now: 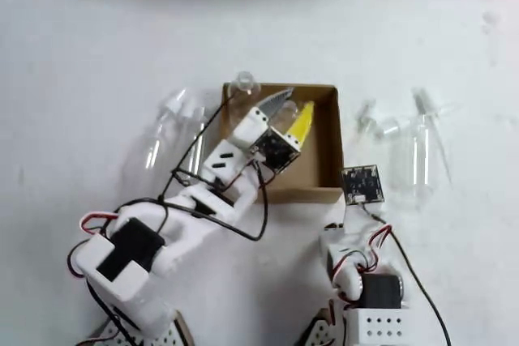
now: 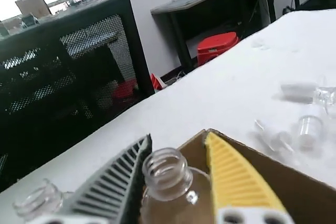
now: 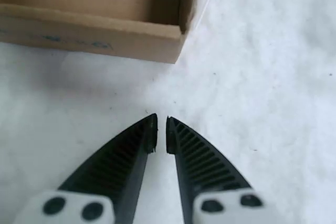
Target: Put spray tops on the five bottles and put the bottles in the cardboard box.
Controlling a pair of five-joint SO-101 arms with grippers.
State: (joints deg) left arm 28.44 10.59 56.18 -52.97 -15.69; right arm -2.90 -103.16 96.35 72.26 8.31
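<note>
Cardboard box (image 1: 327, 147) is sitting open near the middle of the white table (image 1: 81, 38). The left arm is stretching from the near left edge over the box's near wall. The left end effector (image 1: 297, 103), with one grey finger and one yellow finger, is hanging over the inside of the box. Its fingers are around a clear bottle's shoulders, and the bottle's mouth is showing open, with no spray top on it. Whether the bottle is touching the box floor cannot be told.

A second open bottle is standing just inside the box's far left corner. More clear bottles (image 1: 174, 129) are lying on the table to the left of the box, partly under the arm's cable. To the right of the box, another clear bottle (image 1: 422, 147) is lying well apart from it, with small clear pieces (image 1: 369, 119) between the two.

The right arm (image 1: 365, 281) is sitting at the near edge, right of the box. The right end effector (image 3: 161, 124) is pointing down at bare table just beside the box's corner. Its dark fingers are nearly meeting at the tips and gripping nothing.
</note>
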